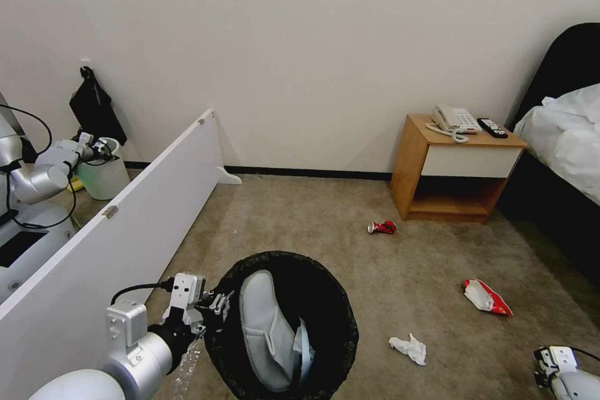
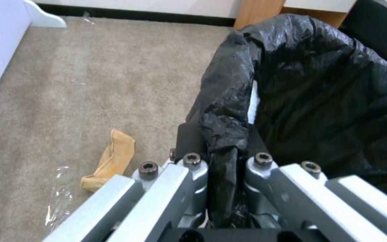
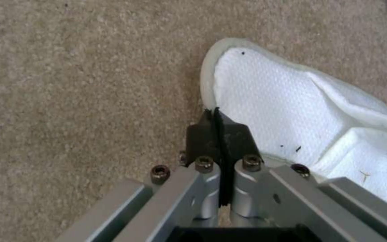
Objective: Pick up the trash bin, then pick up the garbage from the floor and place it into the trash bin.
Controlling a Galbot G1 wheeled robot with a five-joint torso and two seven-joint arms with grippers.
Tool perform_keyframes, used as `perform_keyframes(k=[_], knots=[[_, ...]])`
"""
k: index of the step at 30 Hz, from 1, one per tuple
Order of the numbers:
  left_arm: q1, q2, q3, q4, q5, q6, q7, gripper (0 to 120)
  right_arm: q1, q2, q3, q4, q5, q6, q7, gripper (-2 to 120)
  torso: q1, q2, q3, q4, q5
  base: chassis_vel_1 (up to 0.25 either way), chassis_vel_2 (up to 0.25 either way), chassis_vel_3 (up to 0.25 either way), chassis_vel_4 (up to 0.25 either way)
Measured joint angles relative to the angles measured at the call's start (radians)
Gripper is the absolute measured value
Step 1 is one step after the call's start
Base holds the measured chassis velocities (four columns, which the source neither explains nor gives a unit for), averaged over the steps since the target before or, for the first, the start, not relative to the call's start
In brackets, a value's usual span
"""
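Note:
The trash bin (image 1: pixel 347 319), lined with a black bag, sits low in the middle of the head view, and my left gripper (image 1: pixel 215 306) is shut on its near-left rim. Inside it lie a white slipper (image 1: pixel 265 331) and a bit of blue cloth (image 1: pixel 304 344). The left wrist view shows the fingers clamped on the bagged rim (image 2: pixel 222 134). On the floor (image 1: pixel 300 219) lie a crushed red can (image 1: pixel 382 227), a red-white packet (image 1: pixel 486 297) and a crumpled tissue (image 1: pixel 409 348). My right gripper (image 1: pixel 544 365) (image 3: pixel 216 124) is shut, empty, beside another white slipper (image 3: pixel 283 111).
A brown paper bag (image 2: pixel 111 158) and clear plastic film (image 2: pixel 57 198) lie on the carpet left of the bin. A long white panel (image 1: pixel 125 225) stands at the left, with a pale unlined bin (image 1: pixel 103 172) behind it. A wooden nightstand (image 1: pixel 453 169) and a bed (image 1: pixel 562 137) are at the right.

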Motion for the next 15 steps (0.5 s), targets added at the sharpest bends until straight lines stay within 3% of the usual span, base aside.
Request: perform_keyframes(k=[7, 15], knots=[[0.000, 0.000, 0.000, 0.000, 0.000, 0.000, 0.000, 4, -0.031, -0.010, 0.002, 0.045, 0.009, -0.007, 0.002, 0, 0.000, 0.000, 0.000, 0.0002, 0.0001, 0.000, 0.000, 0.000, 0.000], [-0.004, -0.006, 0.005, 0.007, 0.000, -0.001, 0.001, 4, -0.212, -0.103, 0.041, 0.339, 0.098, -0.043, 0.021, 0, 0.000, 0.000, 0.000, -0.0001, -0.0005, 0.000, 0.000, 0.000, 0.000]])
